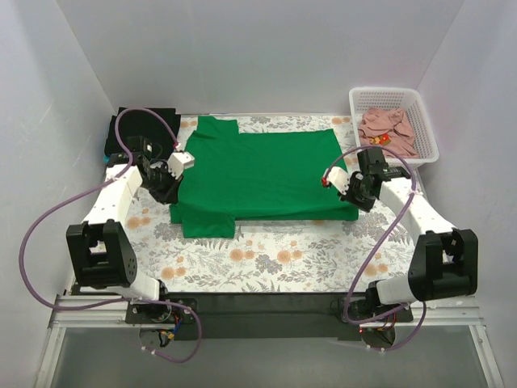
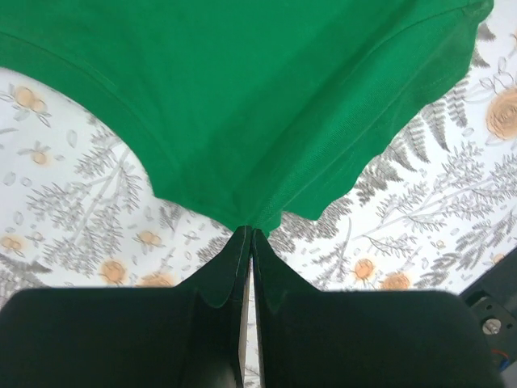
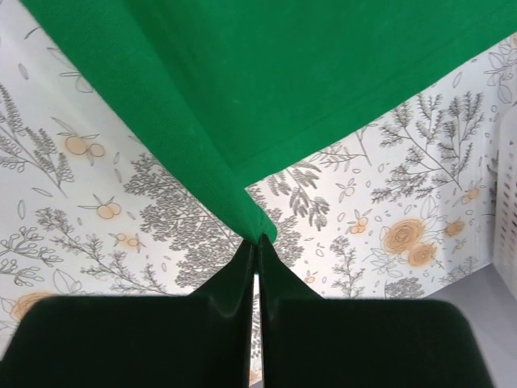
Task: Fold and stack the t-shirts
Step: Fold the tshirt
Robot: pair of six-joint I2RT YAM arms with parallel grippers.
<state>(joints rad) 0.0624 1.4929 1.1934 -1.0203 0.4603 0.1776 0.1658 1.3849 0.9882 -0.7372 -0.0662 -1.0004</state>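
A bright green t-shirt point(image 1: 262, 174) lies spread across the middle of the floral table. My left gripper point(image 1: 164, 187) is shut on its left edge near the sleeve; the wrist view shows the green cloth point(image 2: 242, 105) pinched at the fingertips and lifted off the table. My right gripper point(image 1: 356, 195) is shut on the shirt's right edge, the cloth point(image 3: 266, 89) pulled up from a pinched corner. A black shirt point(image 1: 144, 129) lies folded at the back left. A dusty pink shirt point(image 1: 388, 129) lies crumpled in the white basket point(image 1: 428, 121).
The white lattice basket stands at the back right corner, its wall at the right edge of the right wrist view point(image 3: 507, 242). White walls enclose the table on three sides. Purple cables loop beside both arms.
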